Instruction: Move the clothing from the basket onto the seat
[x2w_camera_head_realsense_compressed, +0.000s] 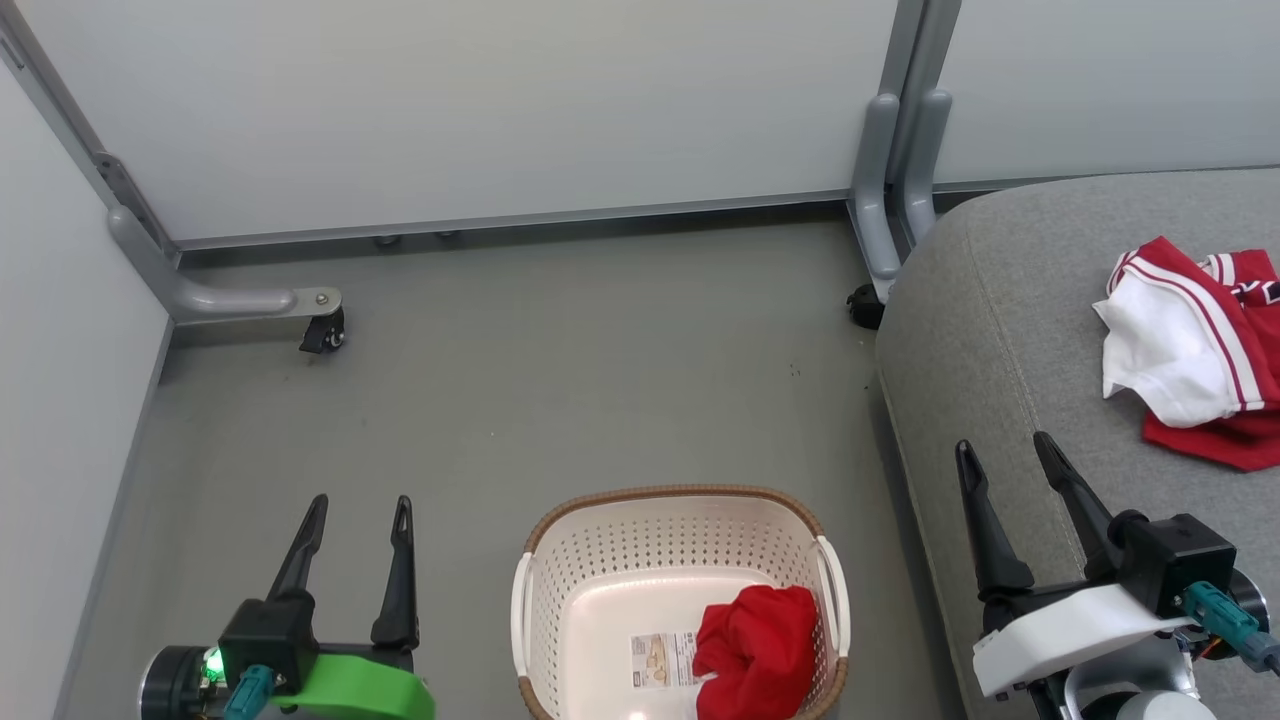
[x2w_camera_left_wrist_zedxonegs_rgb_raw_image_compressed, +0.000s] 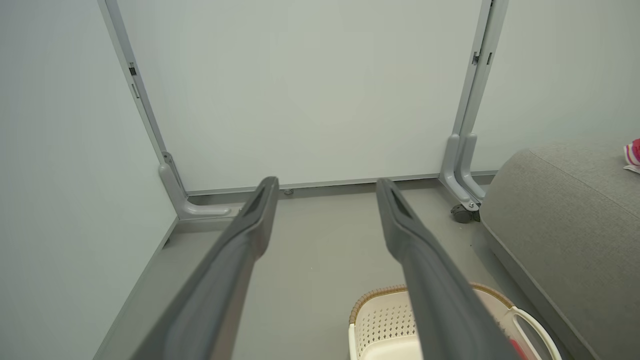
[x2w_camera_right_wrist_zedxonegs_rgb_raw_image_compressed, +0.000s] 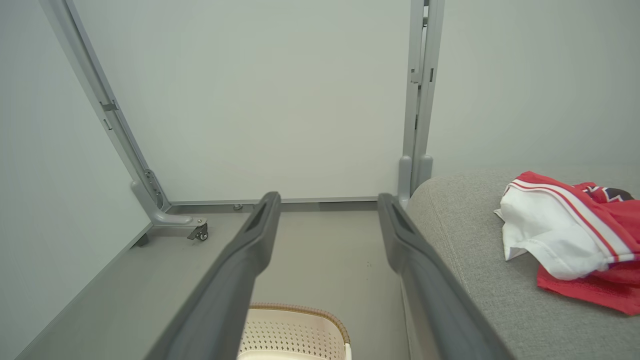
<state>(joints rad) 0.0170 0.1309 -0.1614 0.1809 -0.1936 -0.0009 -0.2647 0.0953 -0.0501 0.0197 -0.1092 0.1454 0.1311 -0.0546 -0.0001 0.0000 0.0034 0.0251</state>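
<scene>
Now both grippers stand open and hold nothing. The left gripper (x2w_camera_head_realsense_compressed: 361, 500) has its fingers spread over bare floor (x2w_camera_head_realsense_compressed: 560, 380); the basket (x2w_camera_head_realsense_compressed: 670, 492) sits just to its right, apart from it, between the two grippers. Inside the basket, a crumpled red garment (x2w_camera_head_realsense_compressed: 760, 640) lies against the wall on the side nearer the right gripper (x2w_camera_head_realsense_compressed: 1003, 442), further back toward the robot than either gripper's tips, beside a label (x2w_camera_head_realsense_compressed: 662, 660) on the base. The right gripper hangs over the left edge of the seat (x2w_camera_head_realsense_compressed: 1000, 330), fingers parted. Ahead of it and to its right, well apart from its tips, a heap of red-and-white clothing (x2w_camera_head_realsense_compressed: 1190, 350) rests on the seat, a white piece with red stripes lying on top of red fabric.
</scene>
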